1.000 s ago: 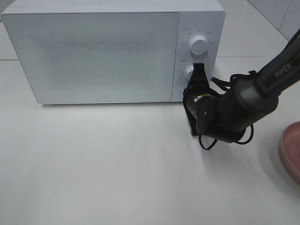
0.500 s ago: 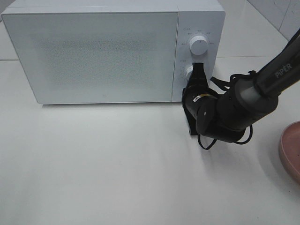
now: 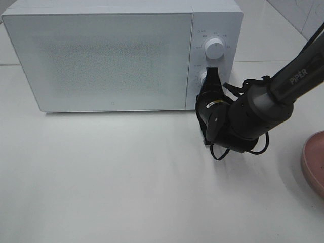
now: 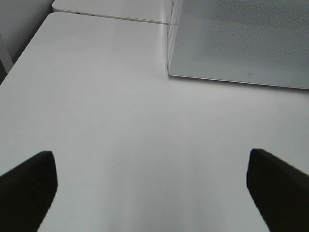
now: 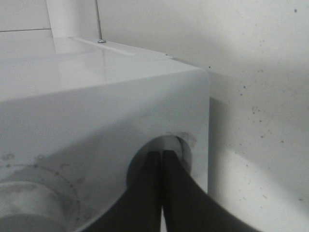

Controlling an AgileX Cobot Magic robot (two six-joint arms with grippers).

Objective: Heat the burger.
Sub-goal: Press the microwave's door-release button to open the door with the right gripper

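White microwave [image 3: 216, 23], door [image 3: 106, 61] closed; right gripper [image 3: 212, 72] pressed together at lower knob [image 3: 203, 79]; left gripper [image 4: 150, 163] spread wide.

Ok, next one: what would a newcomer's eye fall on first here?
The big white microwave, door shut, fills the far left of the table. The right claw, shut, on its black arm, has its tip at the lower knob of the control panel. A pink plate pokes in at the right edge.

Microwave [image 3: 212, 20] shell: white, smooth, semi-gloss, prob. plastic or painted metal; door [image 3: 106, 61] finely speckled, matt. Upper knob [image 3: 215, 49] smooth white plastic. Table [image 3: 126, 177] white, smooth, low sheen. right gripper [image 5: 161, 164] matt black. Plate [image 3: 315, 162] pink, smooth, soft sheen
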